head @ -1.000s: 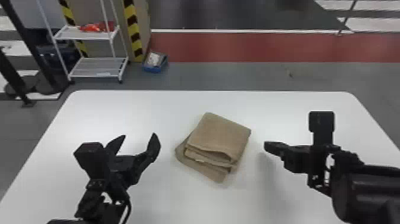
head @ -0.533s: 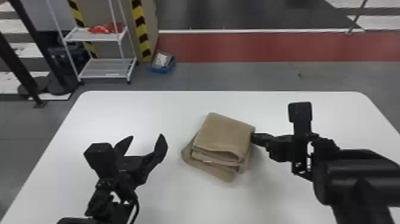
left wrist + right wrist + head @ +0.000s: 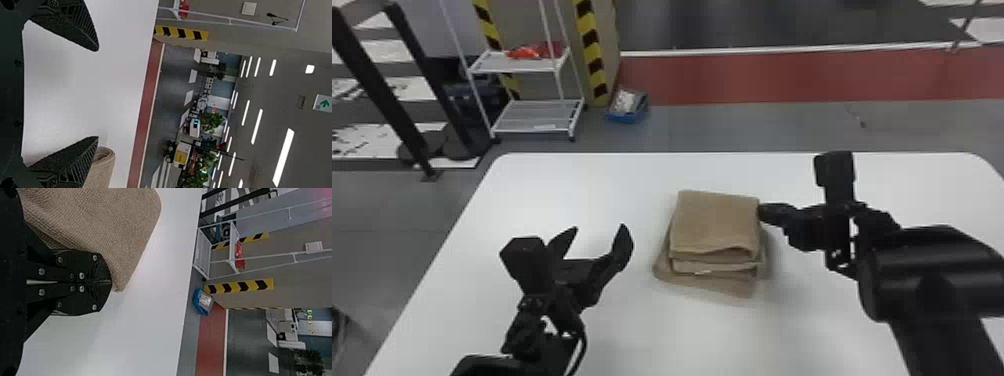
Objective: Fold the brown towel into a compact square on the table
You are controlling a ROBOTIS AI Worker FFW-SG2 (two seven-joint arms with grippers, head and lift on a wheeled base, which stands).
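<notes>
The brown towel (image 3: 714, 222) lies folded in a stacked, roughly square bundle on the white table (image 3: 642, 340), its lower layers sticking out on the near side. At its left, apart from it, my left gripper (image 3: 599, 229) is open and holds nothing. The right gripper (image 3: 763, 213) touches the towel's right edge near the far corner. In the left wrist view, the left gripper (image 3: 98, 94) has its fingers wide apart, with the towel (image 3: 102, 168) beyond one of them. The right wrist view has the right gripper (image 3: 111, 282) shut, fingertips together, against the side of the towel (image 3: 105, 223).
Beyond the table's far edge (image 3: 732, 154) stand a white shelf rack (image 3: 537, 120) and a blue bin (image 3: 627, 117) on the floor. Bare tabletop lies between the left gripper and the towel, and on the near side.
My right gripper has come left and away across the table, up to the towel's side. The towel has turned counterclockwise, its far edge now nearly level. The head view has shifted slightly left.
</notes>
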